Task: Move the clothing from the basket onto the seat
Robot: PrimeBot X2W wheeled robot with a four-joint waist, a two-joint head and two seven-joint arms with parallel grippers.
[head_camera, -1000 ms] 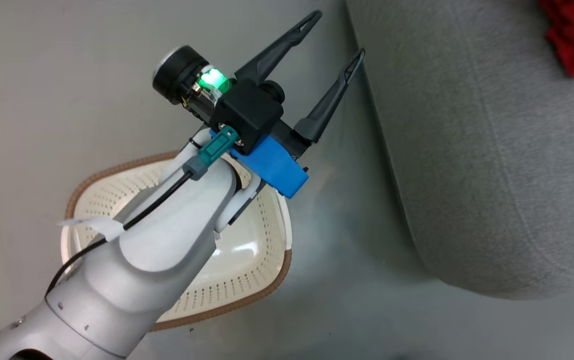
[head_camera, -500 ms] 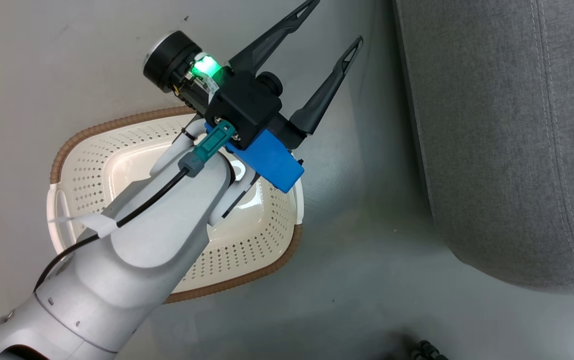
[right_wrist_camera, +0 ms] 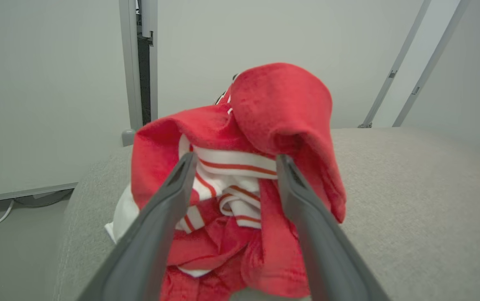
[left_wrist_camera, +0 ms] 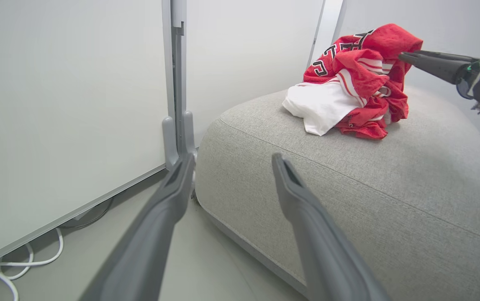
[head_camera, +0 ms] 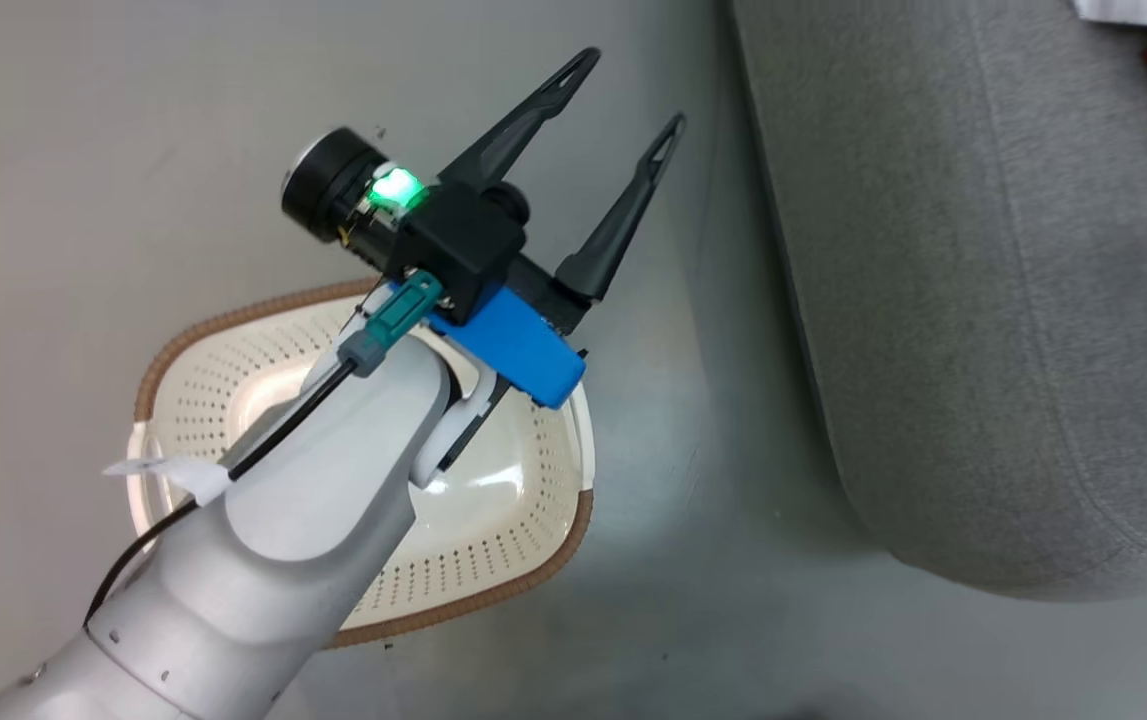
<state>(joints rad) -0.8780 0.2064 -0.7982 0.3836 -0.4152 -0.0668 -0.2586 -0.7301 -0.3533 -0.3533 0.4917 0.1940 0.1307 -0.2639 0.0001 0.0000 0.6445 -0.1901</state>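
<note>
clothing (left_wrist_camera: 350, 83) on seat (left_wrist_camera: 348, 200), lettering (left_wrist_camera: 321, 62) in left wrist view

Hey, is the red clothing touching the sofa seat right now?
Touching. The left wrist view shows the clothing heaped directly on top of the seat, its lower edge lying flat against the upholstery.

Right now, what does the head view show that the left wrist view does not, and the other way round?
Head view: the cream-white perforated plastic basket with its brown woven-look rim, lying beneath the left arm; what shows of its inside holds no garment.

Left wrist view: the whole heap of red-and-white lettered clothing, the right gripper at the heap's top, and loose white cables.

Both: the light grey fabric sofa, the open left gripper, and red clothing on that sofa, just a corner of it in the head view.
</note>
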